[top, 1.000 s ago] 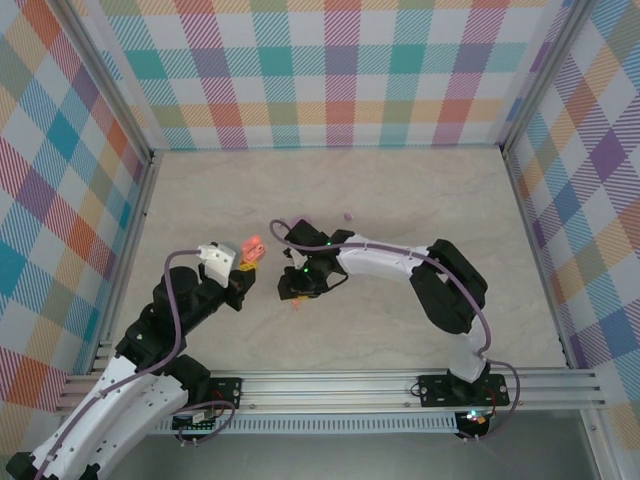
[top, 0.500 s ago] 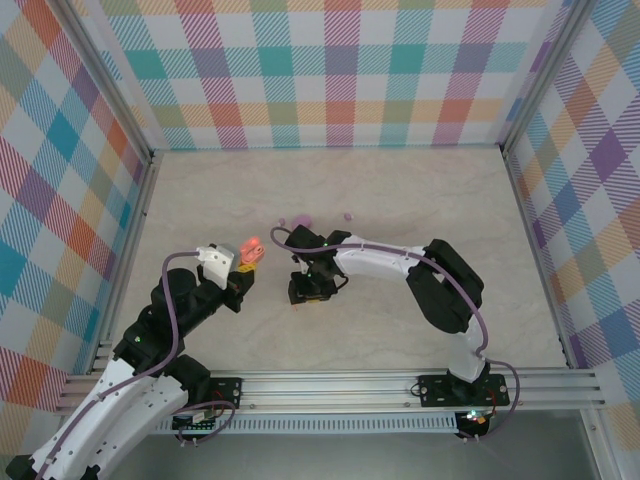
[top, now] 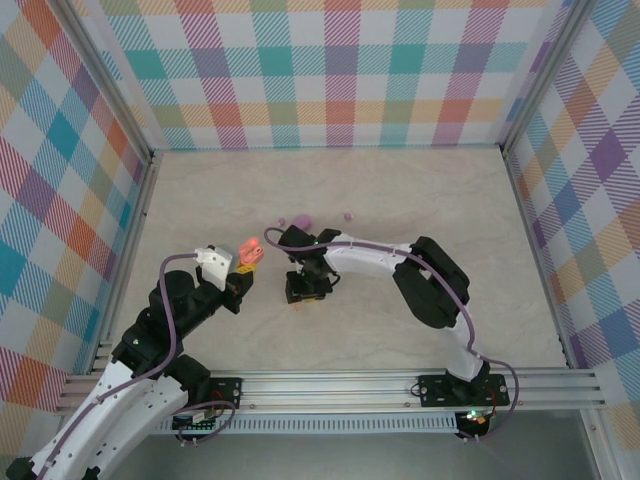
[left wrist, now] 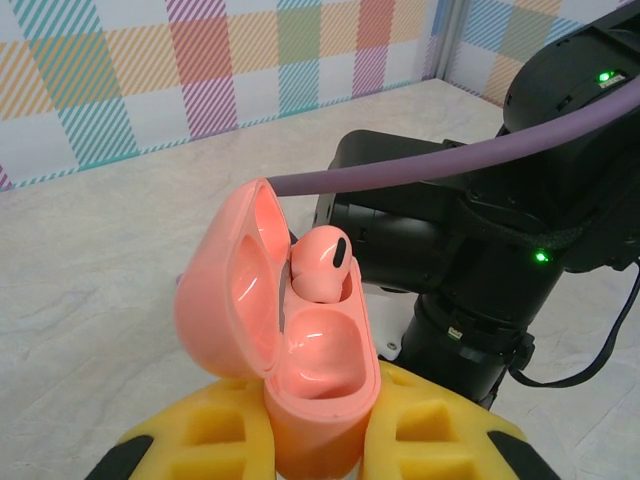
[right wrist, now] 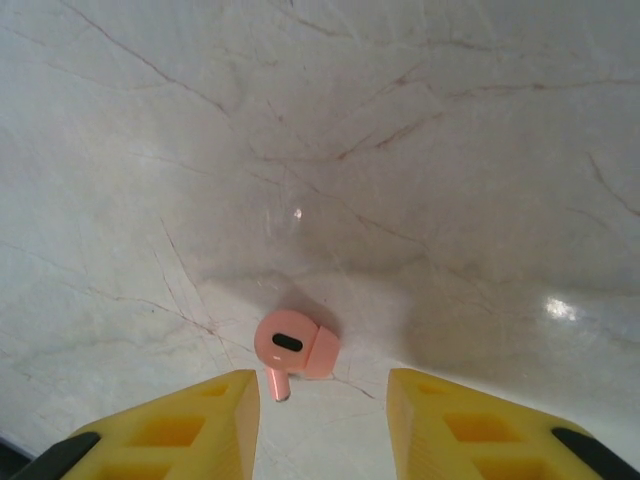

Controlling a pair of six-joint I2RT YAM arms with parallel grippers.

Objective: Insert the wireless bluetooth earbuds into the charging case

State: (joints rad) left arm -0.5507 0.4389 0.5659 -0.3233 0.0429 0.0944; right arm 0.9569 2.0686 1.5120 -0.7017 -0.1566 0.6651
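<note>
My left gripper (left wrist: pixel 320 445) is shut on the base of a salmon charging case (left wrist: pixel 325 395) held upright, with its lid swung open to the left. One salmon earbud (left wrist: pixel 322 262) sits in the far socket and the near socket is empty. In the top view the case (top: pixel 250 250) hangs left of centre, just left of the right gripper (top: pixel 303 294). The right gripper (right wrist: pixel 322 405) is open and points down at the table, with a second salmon earbud (right wrist: pixel 290 345) lying flat just ahead of its yellow fingertips (right wrist: pixel 195 420), closer to the left one.
Behind the right arm, a purple case (top: pixel 300 220) lies on the marble table (top: pixel 440 200) with two tiny purple earbuds (top: pixel 283 221) (top: pixel 347 214) beside it. Plaid walls enclose the back and both sides. The right arm's black wrist (left wrist: pixel 480 260) is close behind the held case.
The right gripper has shifted slightly over the salmon earbud on the table, and the purple pieces behind its wrist have come more fully into sight. The left gripper and case have barely moved.
</note>
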